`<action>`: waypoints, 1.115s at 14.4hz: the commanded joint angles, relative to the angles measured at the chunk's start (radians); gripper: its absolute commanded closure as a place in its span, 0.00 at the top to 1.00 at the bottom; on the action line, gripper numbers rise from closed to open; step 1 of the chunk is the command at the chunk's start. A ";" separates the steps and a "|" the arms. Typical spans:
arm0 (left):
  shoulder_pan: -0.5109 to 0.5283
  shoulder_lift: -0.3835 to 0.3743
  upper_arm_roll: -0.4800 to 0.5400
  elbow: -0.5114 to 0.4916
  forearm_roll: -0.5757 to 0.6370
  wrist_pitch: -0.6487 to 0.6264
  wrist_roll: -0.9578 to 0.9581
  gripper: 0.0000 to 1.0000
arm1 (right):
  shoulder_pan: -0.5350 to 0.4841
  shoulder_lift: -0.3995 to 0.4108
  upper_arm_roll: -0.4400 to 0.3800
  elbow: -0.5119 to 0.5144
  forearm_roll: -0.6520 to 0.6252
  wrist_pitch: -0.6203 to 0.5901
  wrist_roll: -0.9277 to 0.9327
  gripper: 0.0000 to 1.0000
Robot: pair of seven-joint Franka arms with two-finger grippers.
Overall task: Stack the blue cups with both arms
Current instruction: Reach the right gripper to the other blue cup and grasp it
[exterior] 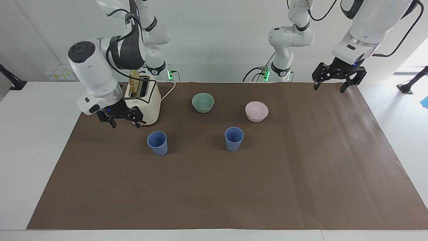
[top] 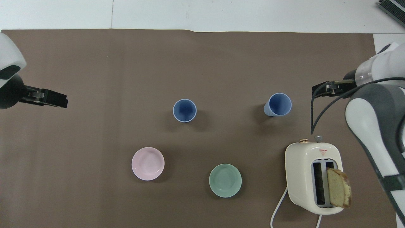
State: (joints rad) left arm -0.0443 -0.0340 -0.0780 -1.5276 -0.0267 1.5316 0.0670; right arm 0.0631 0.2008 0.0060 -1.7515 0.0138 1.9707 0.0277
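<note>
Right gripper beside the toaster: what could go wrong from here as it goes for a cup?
1. The open right gripper hangs low, close to the toaster; swinging toward the nearest cup it might clip the toaster or its bread.
2. Both cups stand upright and empty; a sideways bump could tip one.
3. The left gripper, open, is high at the mat's edge; its reach to the other cup passes near the pink bowl.
</note>
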 commanded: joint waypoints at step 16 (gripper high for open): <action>0.017 -0.047 0.000 -0.040 -0.016 -0.044 0.020 1.00 | 0.017 0.055 0.005 -0.141 0.014 0.148 -0.048 0.50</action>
State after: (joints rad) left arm -0.0439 -0.0522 -0.0755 -1.5394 -0.0287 1.4940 0.0740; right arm 0.0876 0.2633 0.0065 -1.8798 0.0139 2.0998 0.0175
